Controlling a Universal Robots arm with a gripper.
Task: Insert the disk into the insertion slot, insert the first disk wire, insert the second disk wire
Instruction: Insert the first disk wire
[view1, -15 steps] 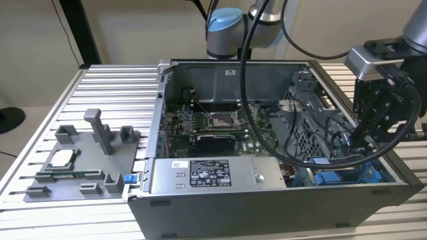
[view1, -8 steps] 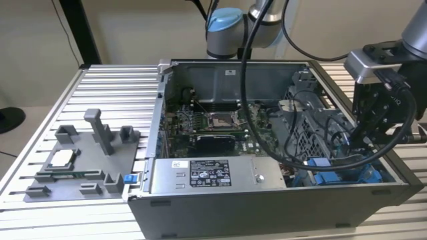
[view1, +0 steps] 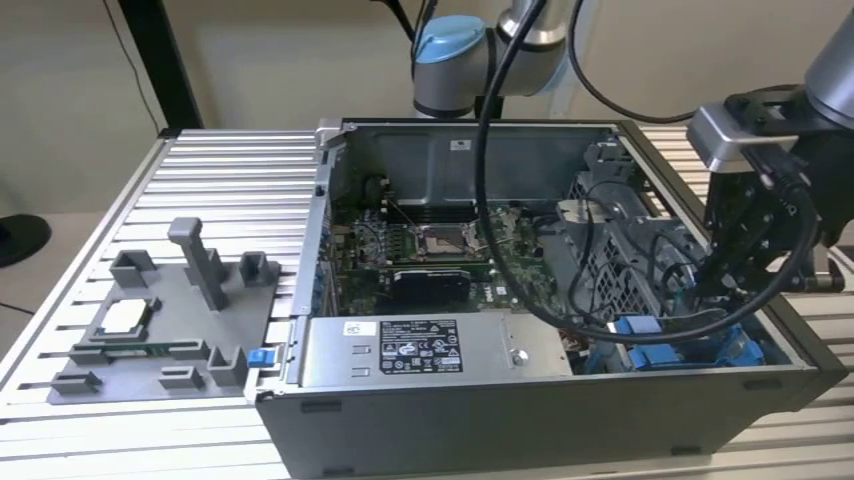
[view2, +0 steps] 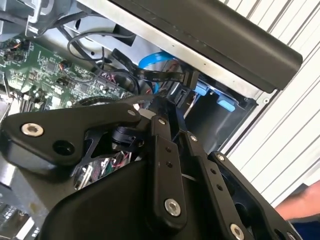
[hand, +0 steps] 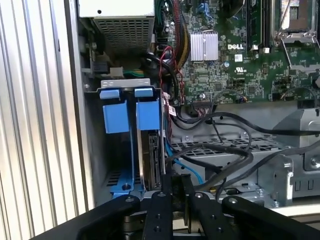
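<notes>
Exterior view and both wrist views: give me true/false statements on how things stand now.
A grey fixture sits on the table beside the open computer case. True.
The end effector is over that fixture. False: it is inside the case, at the insertion slot.
The disk lies on the table. False: it stands on edge in the insertion slot.
A labelled power-supply box sits in the case. True.

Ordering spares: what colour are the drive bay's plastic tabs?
Blue tabs, clearest in the first wrist view.
</notes>
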